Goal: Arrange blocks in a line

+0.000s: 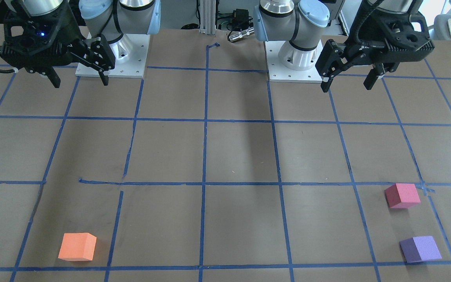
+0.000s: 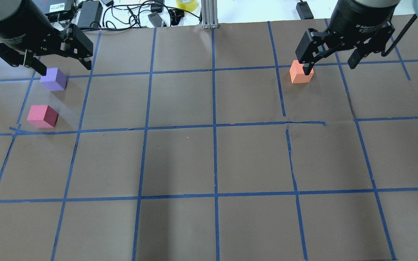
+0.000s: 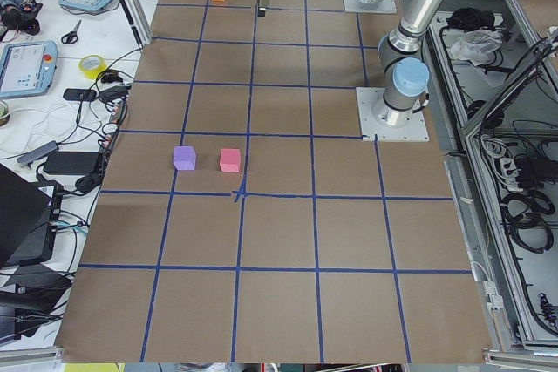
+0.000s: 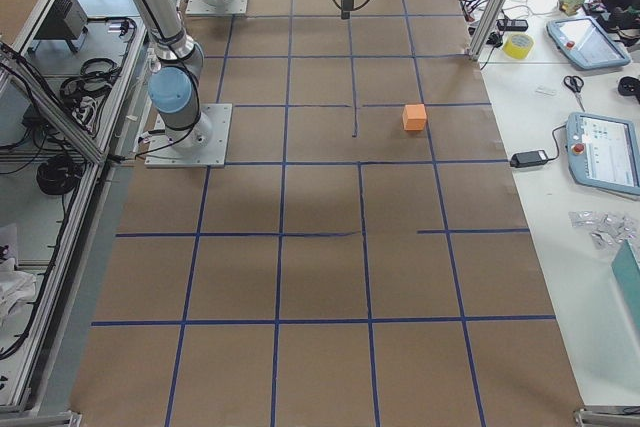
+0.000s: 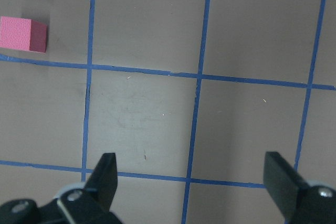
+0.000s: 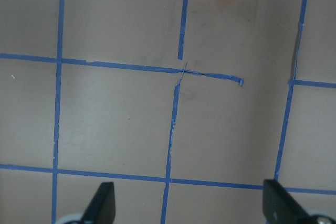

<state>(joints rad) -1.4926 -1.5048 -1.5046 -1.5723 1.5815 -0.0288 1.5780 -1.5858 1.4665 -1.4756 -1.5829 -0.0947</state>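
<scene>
Brown gridded table beneath right hand labelled "2F Adaptive".

My left arm rises from its base and carries my left end effector high on the left side, fingers pointing down and spread wide, nothing between them. My right arm mirrors it on the right: my right end effector hangs high too, fingers down, parted wide and empty.
</scene>
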